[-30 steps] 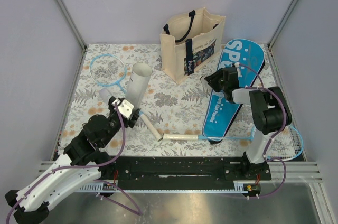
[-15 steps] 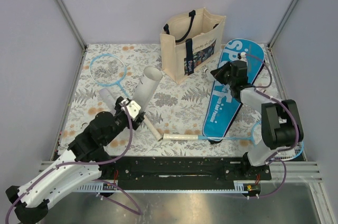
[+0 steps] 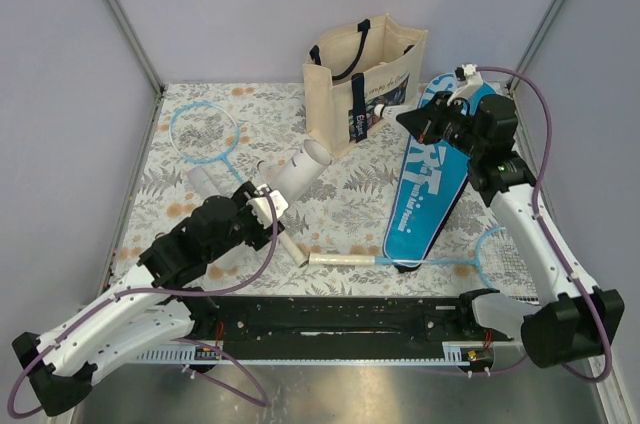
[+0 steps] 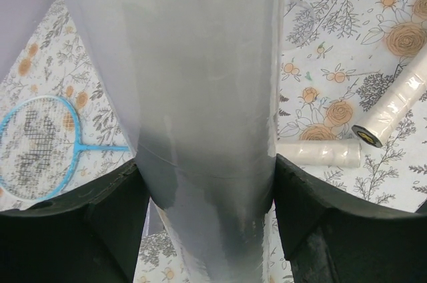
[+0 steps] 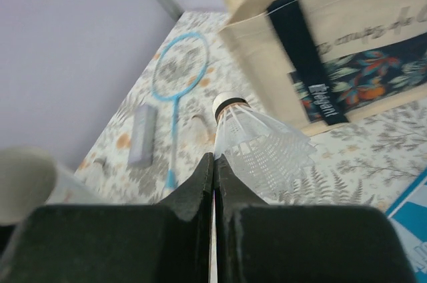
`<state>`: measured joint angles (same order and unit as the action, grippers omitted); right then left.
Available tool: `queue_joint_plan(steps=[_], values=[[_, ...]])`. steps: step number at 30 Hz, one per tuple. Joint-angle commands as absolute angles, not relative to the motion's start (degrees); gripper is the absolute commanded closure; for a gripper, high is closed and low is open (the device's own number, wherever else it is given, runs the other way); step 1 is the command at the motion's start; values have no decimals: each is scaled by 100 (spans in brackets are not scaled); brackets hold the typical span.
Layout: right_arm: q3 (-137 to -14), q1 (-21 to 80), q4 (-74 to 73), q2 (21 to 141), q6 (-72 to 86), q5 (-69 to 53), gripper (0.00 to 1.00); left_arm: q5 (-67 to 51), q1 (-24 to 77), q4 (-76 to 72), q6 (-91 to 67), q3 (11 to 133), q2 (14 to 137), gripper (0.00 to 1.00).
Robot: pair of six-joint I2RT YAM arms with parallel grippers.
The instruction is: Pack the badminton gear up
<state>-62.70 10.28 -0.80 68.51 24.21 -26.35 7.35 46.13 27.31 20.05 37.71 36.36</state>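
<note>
My left gripper [image 3: 272, 199] is shut on the long white tube [image 3: 303, 164], which lies tilted with its open mouth pointing up-right; in the left wrist view the tube [image 4: 200, 96] fills the gap between both black fingers [image 4: 80, 229]. Over the top of the blue "SPORT" case [image 3: 440, 179], my right gripper [image 3: 410, 122] is shut on the skirt edge of a white shuttlecock [image 5: 257, 143], cork end pointing away. One light-blue racket [image 3: 205, 129] lies at the back left. A second racket [image 3: 500, 259] lies at the front right, its white handle [image 3: 340, 259] pointing left.
The cream tote bag [image 3: 360, 79] with navy straps stands at the back centre, just left of my right gripper. A small grey cap [image 3: 200, 182] lies left of the tube. The first racket's white handle [image 3: 290, 244] lies under my left wrist. Frame posts rise at both back corners.
My right gripper closed on the shuttlecock and rose toward the back, beside the tote bag. My left arm swung the tube lower, its mouth turning toward the right.
</note>
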Motion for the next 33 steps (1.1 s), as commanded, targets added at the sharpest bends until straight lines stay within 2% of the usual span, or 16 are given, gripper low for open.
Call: queue_joint_plan(steps=[1,8,14,22,28,33], values=[[-6530,1467,-1080,6347,1382,-3603,100,791,4632,2926,2460,4385,3796,56],[-6758,2091,-1581,5731,976,-4534,100,870,4641,3375,2987,4675,4069,56],[-6741,2329,-2012,5493,739,-4860,100,686,4702,3612,3366,4878,4157,56],[-6952,2680,-2013,5800,598,-5247,100,150,4711,3568,3515,4869,3894,54],[-7013,3119,-1293,6230,791,-5493,100,44,4729,3524,3577,4825,3850,54],[-7312,3480,-1433,6661,607,-5239,100,-149,4737,3516,3577,4895,3858,54]])
